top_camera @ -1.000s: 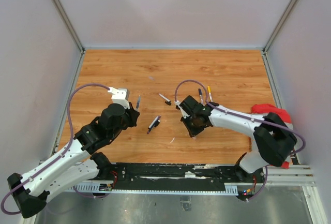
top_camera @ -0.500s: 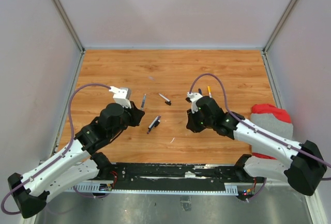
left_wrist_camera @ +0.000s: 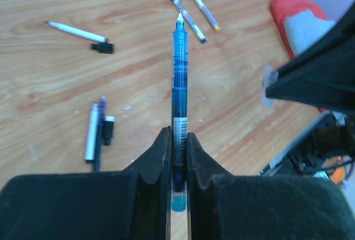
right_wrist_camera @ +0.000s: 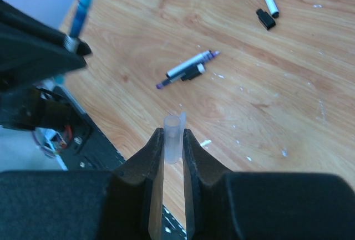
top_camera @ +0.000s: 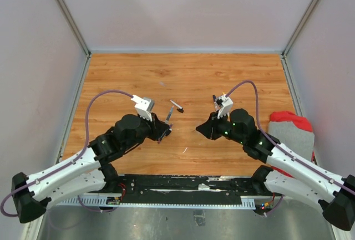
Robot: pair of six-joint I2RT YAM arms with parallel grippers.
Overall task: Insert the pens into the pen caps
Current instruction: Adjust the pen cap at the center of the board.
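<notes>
Above the bench [left_wrist_camera: 50, 85], the left claw [left_wrist_camera: 177, 140] clamped a blue pen [left_wrist_camera: 179, 73] lengthwise, tip pointing straight ahead. The right claw [right_wrist_camera: 173, 140] clamped a clear cap [right_wrist_camera: 172, 124], open end forward. Loose pens [left_wrist_camera: 90, 132] lay beneath.

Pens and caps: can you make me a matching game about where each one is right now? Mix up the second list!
Things:
1. blue pen
2. clear cap
3. white pen
4. yellow-tipped pen

Places:
A. lying beside a loose black cap
B. clamped in the right gripper
C. lying next to a dark-blue-capped pen
D. clamped in the left gripper

Pairs: 1-D, 2-B, 3-A, 4-C
</notes>
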